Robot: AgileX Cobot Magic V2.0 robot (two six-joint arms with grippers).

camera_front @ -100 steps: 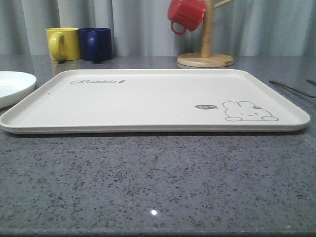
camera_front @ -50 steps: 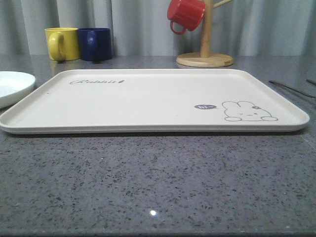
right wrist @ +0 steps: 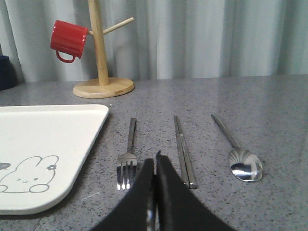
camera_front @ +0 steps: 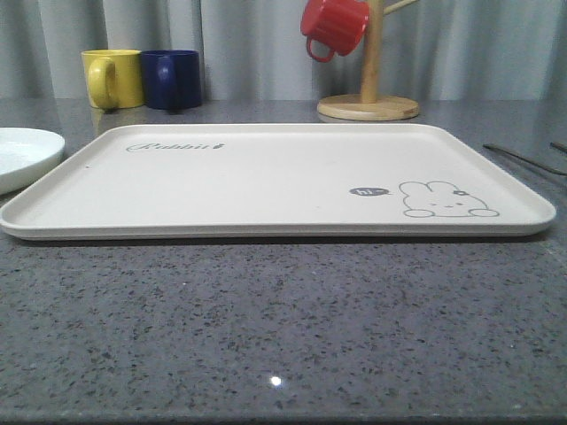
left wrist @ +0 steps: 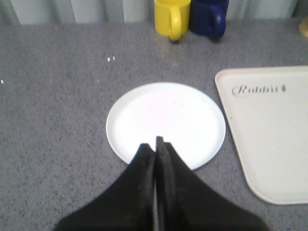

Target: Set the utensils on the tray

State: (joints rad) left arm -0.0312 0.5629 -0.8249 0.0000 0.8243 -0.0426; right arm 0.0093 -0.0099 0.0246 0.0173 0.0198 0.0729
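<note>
The cream tray with the rabbit drawing lies flat mid-table, nothing on it. In the right wrist view three utensils lie side by side on the grey counter just off the tray's edge: a fork, a straight bar-like piece and a spoon. My right gripper is shut and empty, above the counter between the fork and the bar piece. My left gripper is shut and empty over the near rim of a white plate. From the front, the utensils show as thin dark lines at the far right.
A yellow mug and a blue mug stand at the back left. A wooden mug tree with a red mug hanging on it stands at the back right. A curtain closes the back. The white plate lies left of the tray.
</note>
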